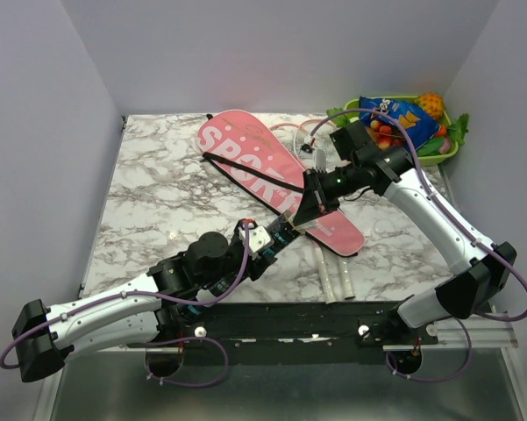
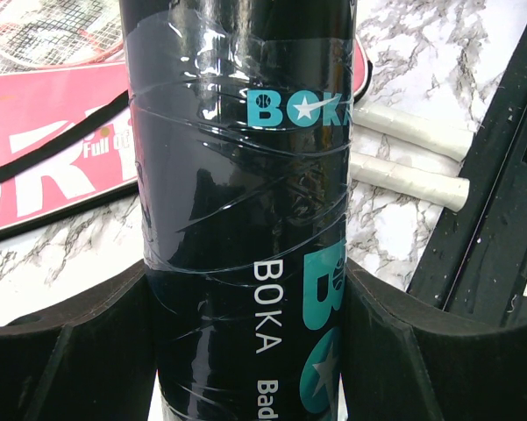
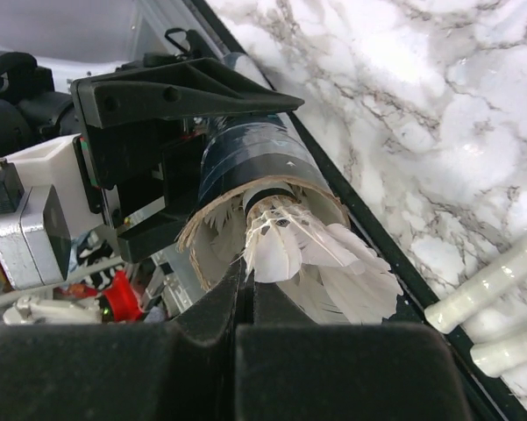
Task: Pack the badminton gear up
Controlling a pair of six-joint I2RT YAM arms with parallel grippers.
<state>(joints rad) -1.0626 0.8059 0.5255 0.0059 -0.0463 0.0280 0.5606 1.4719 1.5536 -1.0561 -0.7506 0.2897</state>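
My left gripper is shut on the dark BOKA tube and holds it above the table; it shows in the top view. My right gripper is shut and empty beside the feathers of a white shuttlecock, whose cork end sits in the tube's open mouth. More feathers show inside the tube. The pink SPORT bag lies diagonally on the table, with its black strap across it. Two white racket handles stick out of its near end. A pink racket head lies past the bag.
A green tray of fruit and snacks stands at the back right corner. The black rail runs along the table's near edge, beside the handles. Grey walls close in the left, back and right sides.
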